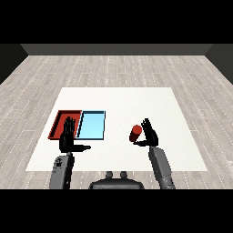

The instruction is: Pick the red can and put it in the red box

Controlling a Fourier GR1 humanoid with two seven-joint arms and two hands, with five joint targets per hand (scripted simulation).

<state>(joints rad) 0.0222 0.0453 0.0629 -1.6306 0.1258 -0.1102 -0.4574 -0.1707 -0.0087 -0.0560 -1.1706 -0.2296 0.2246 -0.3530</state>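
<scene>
Now the right hand point(149, 134) sits beside the red can point(135, 133), fingers straight and thumb under it (not yet curled round). Close squarely before lifting, I judge, then carry it left over the light blue tray point(92, 125) to the red tray point(58, 121); the left hand point(68, 136) is held open over the red tray.

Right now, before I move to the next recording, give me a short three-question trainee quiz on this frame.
1. True or false: the red can already lies in the red tray.
2. Which tray is nearer the can: A) red, B) light blue?
3. Fill in: the can stands beside the ___ robot hand.

Key: 1. False, it stands on the white table. 2. B. 3. Right; the left robot hand is over by the trays, fingers straight.
</scene>
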